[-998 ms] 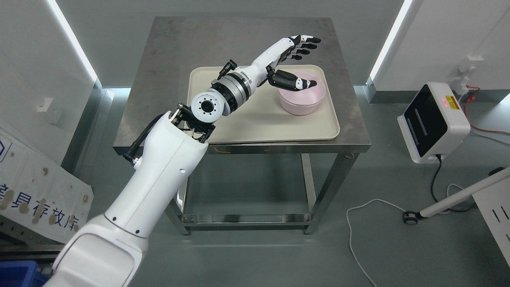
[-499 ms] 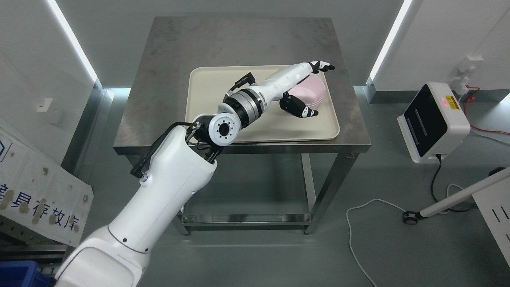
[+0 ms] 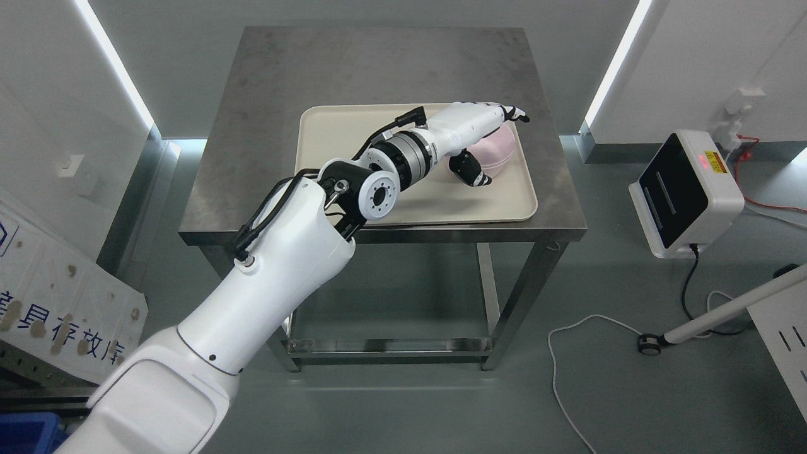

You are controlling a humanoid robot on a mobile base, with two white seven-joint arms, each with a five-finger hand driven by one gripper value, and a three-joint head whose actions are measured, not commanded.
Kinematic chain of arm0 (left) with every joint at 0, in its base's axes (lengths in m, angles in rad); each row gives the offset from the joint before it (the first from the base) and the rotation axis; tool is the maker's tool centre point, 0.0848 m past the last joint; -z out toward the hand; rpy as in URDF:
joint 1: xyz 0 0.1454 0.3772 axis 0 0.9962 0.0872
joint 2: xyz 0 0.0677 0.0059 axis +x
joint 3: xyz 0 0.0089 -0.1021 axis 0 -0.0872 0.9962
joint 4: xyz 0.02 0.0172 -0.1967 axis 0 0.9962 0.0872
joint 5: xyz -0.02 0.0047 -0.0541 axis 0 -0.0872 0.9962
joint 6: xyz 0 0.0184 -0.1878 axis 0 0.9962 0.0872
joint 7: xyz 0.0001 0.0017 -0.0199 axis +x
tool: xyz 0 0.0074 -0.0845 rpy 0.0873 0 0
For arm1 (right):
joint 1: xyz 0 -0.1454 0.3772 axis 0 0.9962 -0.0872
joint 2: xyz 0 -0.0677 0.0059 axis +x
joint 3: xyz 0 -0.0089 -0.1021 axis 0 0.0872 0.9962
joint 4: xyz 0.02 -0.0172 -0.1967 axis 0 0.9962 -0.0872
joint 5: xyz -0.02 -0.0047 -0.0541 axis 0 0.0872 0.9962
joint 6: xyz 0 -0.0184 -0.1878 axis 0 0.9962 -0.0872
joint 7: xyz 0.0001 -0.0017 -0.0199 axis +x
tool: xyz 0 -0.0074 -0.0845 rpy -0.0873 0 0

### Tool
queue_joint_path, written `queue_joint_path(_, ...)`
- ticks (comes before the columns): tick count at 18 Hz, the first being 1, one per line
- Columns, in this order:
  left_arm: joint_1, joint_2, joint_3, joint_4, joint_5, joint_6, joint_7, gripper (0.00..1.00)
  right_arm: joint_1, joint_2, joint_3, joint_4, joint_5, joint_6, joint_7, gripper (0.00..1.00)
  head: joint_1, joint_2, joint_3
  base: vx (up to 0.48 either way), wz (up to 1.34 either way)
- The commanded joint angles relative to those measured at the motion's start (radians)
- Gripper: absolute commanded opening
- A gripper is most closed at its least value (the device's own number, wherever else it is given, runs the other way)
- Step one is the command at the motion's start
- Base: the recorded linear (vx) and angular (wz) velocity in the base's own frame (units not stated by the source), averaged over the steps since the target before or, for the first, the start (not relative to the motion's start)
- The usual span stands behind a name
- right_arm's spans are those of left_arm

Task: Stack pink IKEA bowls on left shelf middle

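Note:
A pink bowl (image 3: pixel 502 159) stands upright at the right end of a beige tray (image 3: pixel 340 139), which rests on a steel table (image 3: pixel 378 63). My left hand (image 3: pixel 497 144) reaches in from the lower left and is open around the bowl. Its fingers (image 3: pixel 514 114) lie over the far side and its thumb (image 3: pixel 474 174) is at the near side. Most of the bowl is hidden under the palm. Whether it is one bowl or a nested stack cannot be told. My right arm does not show.
A white device with a black screen (image 3: pixel 687 192) stands on the floor at the right, with a white cable (image 3: pixel 567 353) and a wheeled white pole (image 3: pixel 712 318) near it. A printed board (image 3: pixel 57 302) leans at the left, above a blue bin (image 3: pixel 28 432).
My left hand came down from above the upright bowl and stayed open around it. The bowl has stayed upright near the tray's right edge, and the forearm has swung right and rolled.

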Motion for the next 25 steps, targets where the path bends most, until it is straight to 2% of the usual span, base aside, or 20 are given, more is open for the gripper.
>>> queue_joint_path(1, -0.023, 0.017, -0.085, 0.213, -0.056, 0.001, -0.004, 0.85, 0.029, -0.017, -0.012, -0.034, -0.025, -0.001, 0.001, 1.00, 0.0000, 0.000, 0.000, 0.000, 0.00)
queue_joint_path(5, -0.023, 0.017, -0.054, 0.235, -0.056, 0.001, 0.002, 0.85, 0.029, -0.017, -0.011, -0.034, -0.025, 0.001, 0.001, 1.00, 0.0000, 0.000, 0.000, 0.000, 0.00)
queue_joint_path(9, -0.024, 0.017, -0.056, 0.232, -0.056, 0.001, -0.001, 0.80, 0.029, -0.017, -0.011, -0.034, -0.025, -0.001, 0.001, 1.00, 0.0000, 0.000, 0.000, 0.000, 0.00)
queue_joint_path(17, -0.032, 0.017, -0.038, 0.230, -0.053, 0.001, -0.007, 0.51, 0.029, -0.017, -0.011, -0.034, -0.025, -0.001, 0.001, 1.00, 0.0000, 0.000, 0.000, 0.000, 0.00)
queue_joint_path(25, -0.046, 0.017, 0.036, 0.220, -0.045, -0.005, -0.007, 0.42, 0.029, -0.017, -0.011, -0.034, -0.025, 0.001, 0.001, 1.00, 0.0000, 0.000, 0.000, 0.000, 0.00)
